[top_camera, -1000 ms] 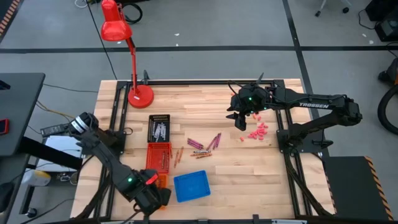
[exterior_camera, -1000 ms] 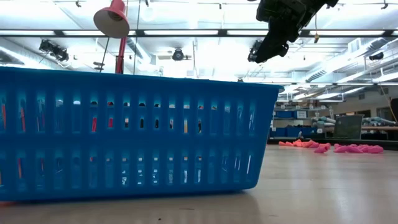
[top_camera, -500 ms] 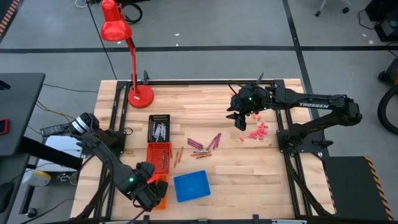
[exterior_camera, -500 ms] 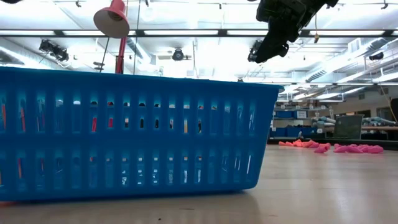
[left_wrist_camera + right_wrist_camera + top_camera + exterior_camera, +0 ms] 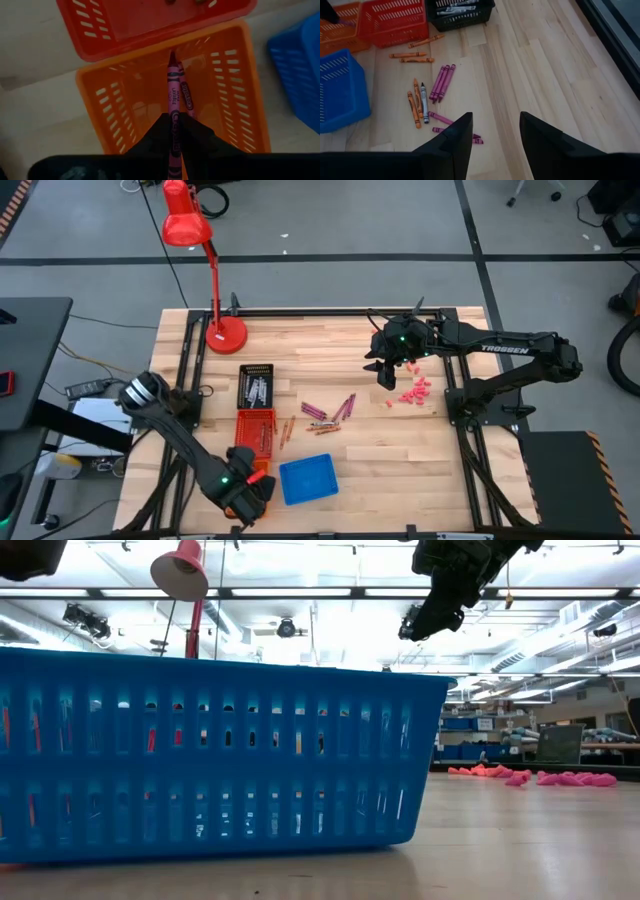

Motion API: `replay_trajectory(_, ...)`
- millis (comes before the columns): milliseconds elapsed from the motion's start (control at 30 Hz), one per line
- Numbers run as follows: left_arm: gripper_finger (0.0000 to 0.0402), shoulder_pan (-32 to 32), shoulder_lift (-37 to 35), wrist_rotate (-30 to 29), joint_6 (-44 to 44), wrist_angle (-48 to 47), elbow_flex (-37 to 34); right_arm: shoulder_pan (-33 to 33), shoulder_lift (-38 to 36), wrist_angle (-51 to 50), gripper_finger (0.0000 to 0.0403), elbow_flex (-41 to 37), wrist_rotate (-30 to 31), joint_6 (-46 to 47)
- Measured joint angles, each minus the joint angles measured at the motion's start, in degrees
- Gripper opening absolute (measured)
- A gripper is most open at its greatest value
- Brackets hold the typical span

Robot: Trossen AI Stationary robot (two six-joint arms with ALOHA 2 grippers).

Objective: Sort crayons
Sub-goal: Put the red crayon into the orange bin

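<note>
Gripping a magenta crayon (image 5: 173,107) between its closed fingers (image 5: 200,137), the left gripper (image 5: 250,495) hangs over the orange basket (image 5: 125,115) at the near edge of the surface (image 5: 400,450). A second pink crayon (image 5: 185,92) lies inside that basket, just under the held one. Beside the fingers stands the blue basket (image 5: 308,479), which fills most of the low view and blocks the surface behind it. Just beyond are the red basket (image 5: 255,430) and then the black basket (image 5: 255,385). Loose crayons (image 5: 427,97), purple, orange and one grey, lie scattered on the wood between the two arms. Farther off, the right gripper (image 5: 387,375) hovers above the surface with its fingers (image 5: 455,142) spread apart and empty, pink chunky bits (image 5: 414,392) close beside it. A red lamp (image 5: 205,270) stands at the far left corner.
</note>
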Motion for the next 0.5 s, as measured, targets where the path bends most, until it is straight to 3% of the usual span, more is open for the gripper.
replay_trajectory(300,0.0043,0.21,4.54,0.35,-0.02,4.4,0.0,0.0,0.0,0.29,0.0167,0.0,0.0,0.0)
replay_trajectory(500,0.0086,0.95,5.07,0.63,-0.03,5.26,0.0,0.0,0.0,0.4,0.0167,0.0,0.0,0.0)
